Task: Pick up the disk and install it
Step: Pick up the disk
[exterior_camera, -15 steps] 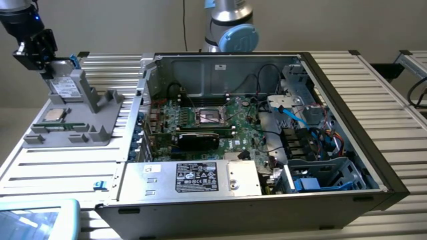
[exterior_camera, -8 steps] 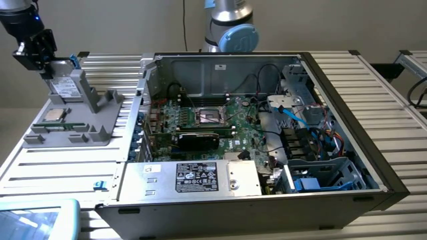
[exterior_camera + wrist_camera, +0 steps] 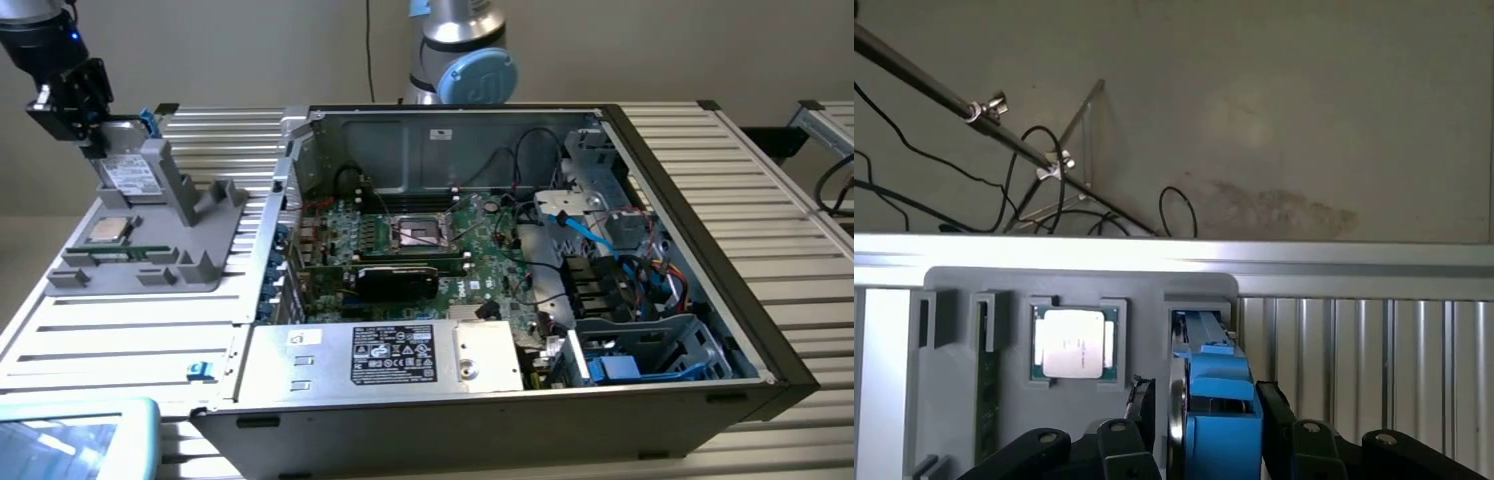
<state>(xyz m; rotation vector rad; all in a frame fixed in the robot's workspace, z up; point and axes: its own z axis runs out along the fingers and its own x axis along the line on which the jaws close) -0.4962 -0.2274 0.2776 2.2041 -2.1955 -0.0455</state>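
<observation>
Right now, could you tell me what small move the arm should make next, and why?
Probably close the jaws on the disk. The gripper sits over the disk, which stands upright in its slot in the grey holder. The jaws flank it on both sides, with what looks like a slight gap on one side, so nothing seems gripped yet.
</observation>
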